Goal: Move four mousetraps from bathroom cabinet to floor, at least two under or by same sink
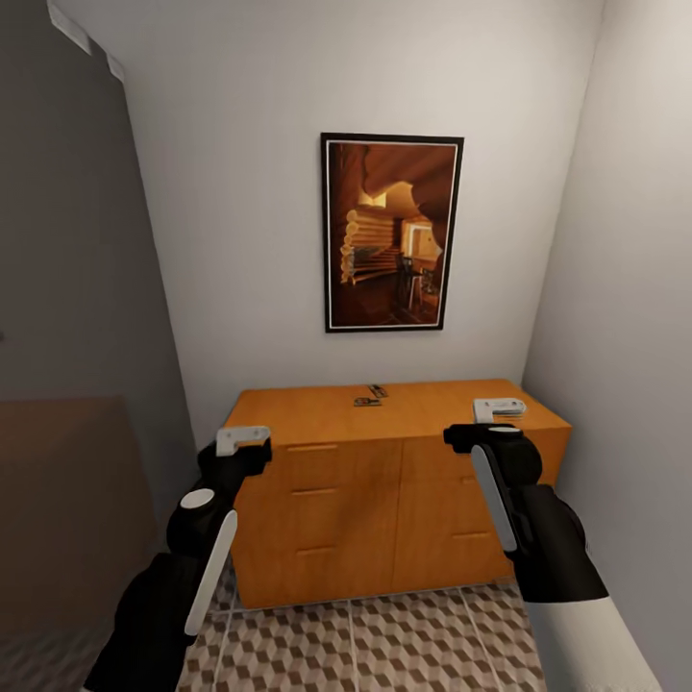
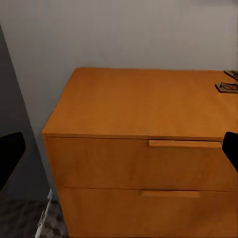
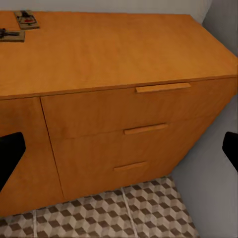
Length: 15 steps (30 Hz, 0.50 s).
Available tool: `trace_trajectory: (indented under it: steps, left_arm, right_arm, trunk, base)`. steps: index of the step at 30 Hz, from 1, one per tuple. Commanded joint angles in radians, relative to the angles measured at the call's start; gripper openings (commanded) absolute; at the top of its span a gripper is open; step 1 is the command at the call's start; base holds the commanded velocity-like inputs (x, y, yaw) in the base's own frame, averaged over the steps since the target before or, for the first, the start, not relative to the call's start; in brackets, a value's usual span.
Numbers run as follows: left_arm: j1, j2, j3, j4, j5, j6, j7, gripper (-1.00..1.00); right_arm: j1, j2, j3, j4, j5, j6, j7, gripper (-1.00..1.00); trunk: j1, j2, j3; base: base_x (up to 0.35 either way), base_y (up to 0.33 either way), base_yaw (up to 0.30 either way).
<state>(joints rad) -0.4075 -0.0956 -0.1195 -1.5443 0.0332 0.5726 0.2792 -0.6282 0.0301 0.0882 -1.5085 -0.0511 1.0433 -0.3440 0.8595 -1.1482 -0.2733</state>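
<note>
The cabinet is a low orange-brown sideboard against the far wall, with its drawers and doors shut. Two mousetraps lie close together on its top near the back: one behind the other. They also appear in the left wrist view and the right wrist view. My left gripper hovers open in front of the cabinet's left top corner, holding nothing. My right gripper hovers open over the cabinet's right front edge, also holding nothing. The cube-patterned bathroom floor lies in front of the cabinet.
A framed picture hangs above the cabinet. White walls close in at the back and the right, and a grey wall with a brown panel stands at the left. The alcove is narrow.
</note>
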Motion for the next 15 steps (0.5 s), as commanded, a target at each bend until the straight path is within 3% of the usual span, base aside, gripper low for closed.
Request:
trace_trajectory:
  steps: [1, 5, 11, 15]
  left_arm:
    - [-0.004, -0.003, -0.002, -0.001, 0.004, -0.008, 0.006, 1.00]
    - [-0.021, -0.022, -0.003, -0.001, 0.004, -0.046, 0.003, 1.00]
    - [-0.066, -0.032, -0.007, 0.000, 0.004, -0.051, 0.002, 1.00]
    - [-0.106, -0.038, -0.029, 0.002, 0.004, -0.037, 0.002, 1.00]
  right_arm:
    - [-0.008, 0.000, 0.001, -0.001, -0.006, 0.004, -0.007, 1.00]
    - [-0.055, 0.001, 0.001, 0.000, -0.005, 0.004, -0.007, 1.00]
    - [-0.087, 0.001, 0.001, 0.000, -0.004, 0.004, -0.013, 1.00]
    - [-0.104, 0.001, 0.001, 0.001, -0.006, 0.004, -0.031, 1.00]
  trunk:
    - [0.001, -0.001, -0.001]
    - [0.001, -0.001, -0.001]
    - [0.001, -0.001, -0.001]
    - [0.001, -0.001, -0.001]
  base:
    - [0.324, 0.000, 0.000]
    - [0.225, 0.000, 0.000]
    - [0.053, 0.000, 0.000]
    - [0.011, 0.000, 0.000]
